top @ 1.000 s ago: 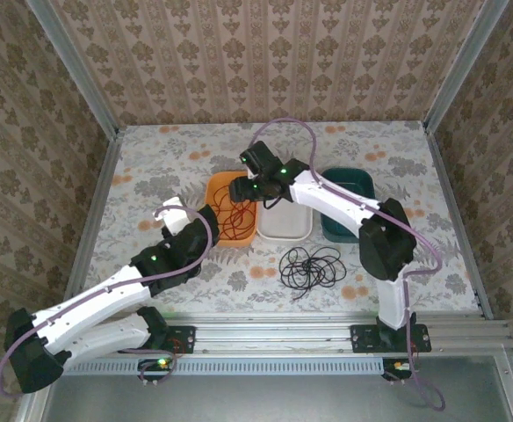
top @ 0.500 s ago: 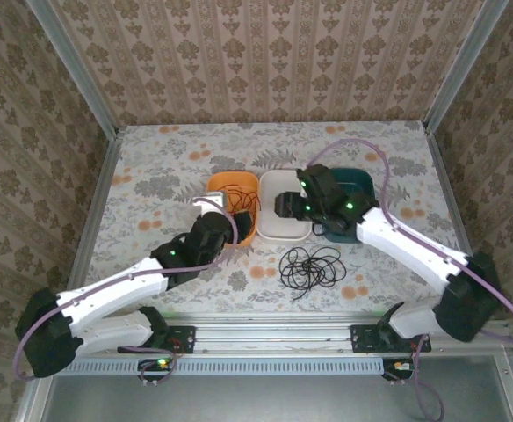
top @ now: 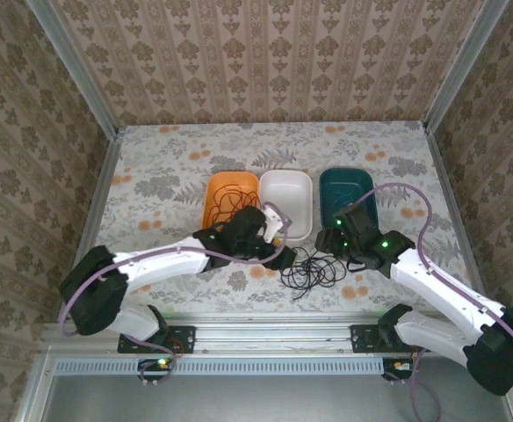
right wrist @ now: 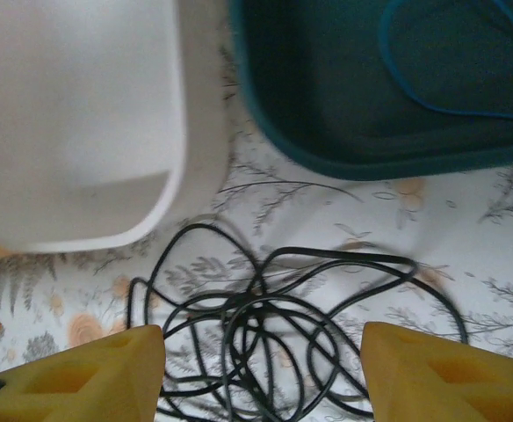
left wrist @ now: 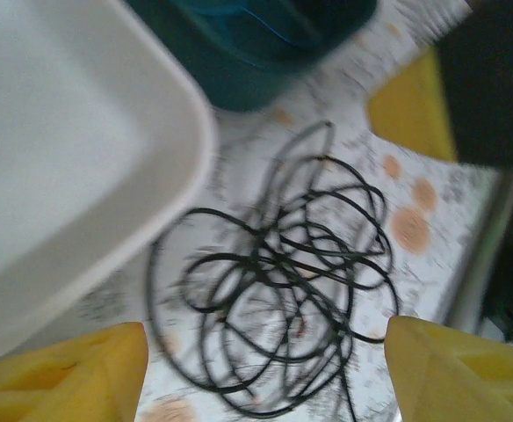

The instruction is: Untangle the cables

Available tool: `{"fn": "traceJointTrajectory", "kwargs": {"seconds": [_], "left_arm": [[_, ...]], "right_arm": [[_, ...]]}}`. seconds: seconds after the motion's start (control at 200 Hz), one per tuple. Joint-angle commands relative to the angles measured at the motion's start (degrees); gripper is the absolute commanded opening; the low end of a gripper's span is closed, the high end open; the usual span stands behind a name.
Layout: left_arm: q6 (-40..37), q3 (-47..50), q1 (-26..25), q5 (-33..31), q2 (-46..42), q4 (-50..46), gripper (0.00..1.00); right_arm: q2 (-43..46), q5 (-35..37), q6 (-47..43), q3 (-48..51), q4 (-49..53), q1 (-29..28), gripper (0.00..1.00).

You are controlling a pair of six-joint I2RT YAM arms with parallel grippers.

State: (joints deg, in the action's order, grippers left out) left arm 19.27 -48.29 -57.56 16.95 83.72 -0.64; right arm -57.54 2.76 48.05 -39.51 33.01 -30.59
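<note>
A tangle of black cable [top: 312, 268] lies on the flowered table in front of the trays. My left gripper [top: 283, 249] hovers at its left edge and my right gripper [top: 325, 243] at its right edge. In the left wrist view the black coil [left wrist: 283, 299] sits below and between the spread yellow fingers [left wrist: 63, 378], and the left gripper [left wrist: 265, 378] is open with nothing held. My right gripper [right wrist: 261, 378] is also open above the coil [right wrist: 283, 334]. A red cable [top: 230, 207] lies in the orange tray [top: 214, 186]. A blue-green cable [right wrist: 432, 61] lies in the teal tray [right wrist: 344, 149].
The white tray [top: 287, 180] stands between the orange and teal trays, just behind the coil, and its rim [right wrist: 177, 132] is close to both grippers. A yellow finger of the other gripper [left wrist: 410, 110] shows beyond the coil. Walls enclose the table on three sides.
Both arms came off the trays toward the near side. The left gripper swung right from the orange tray to the black coil, and the right gripper drew back to the coil's right side.
</note>
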Motion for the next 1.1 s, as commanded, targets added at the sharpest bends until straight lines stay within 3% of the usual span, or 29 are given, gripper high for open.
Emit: {"fn": "traceJointTrajectory", "kwargs": {"seconds": [0.0,0.375,0.53,0.65,0.85,1.095], "left_arm": [[-4.71,-4.35,-1.99,5.03,3.66,-3.19,0.71],[-6.32,-9.39,-3.22,0.19,10.49,-6.20,0.62],[-7.22,-11.25,-4.38,-5.59,13.92,-8.53,0.55],[-7.31,-12.67,-4.92,-8.06,16.12,-9.63,0.43],[-7.31,-14.51,-6.05,-9.86,16.29,-8.11,0.00],[-8.68,-14.41,-6.25,-10.01,4.91,-6.38,0.00]], "right_arm": [[1.81,-0.07,3.40,0.94,-0.19,1.03,0.62],[4.51,-0.15,2.40,1.35,2.14,3.19,0.61],[5.54,-0.65,2.18,1.62,2.40,3.92,0.61],[5.53,-1.63,1.18,1.97,2.00,4.05,0.61],[0.87,-7.98,-1.84,4.43,-0.65,3.22,0.62],[-7.26,-10.25,-2.02,5.90,-4.60,-1.31,0.63]]}}
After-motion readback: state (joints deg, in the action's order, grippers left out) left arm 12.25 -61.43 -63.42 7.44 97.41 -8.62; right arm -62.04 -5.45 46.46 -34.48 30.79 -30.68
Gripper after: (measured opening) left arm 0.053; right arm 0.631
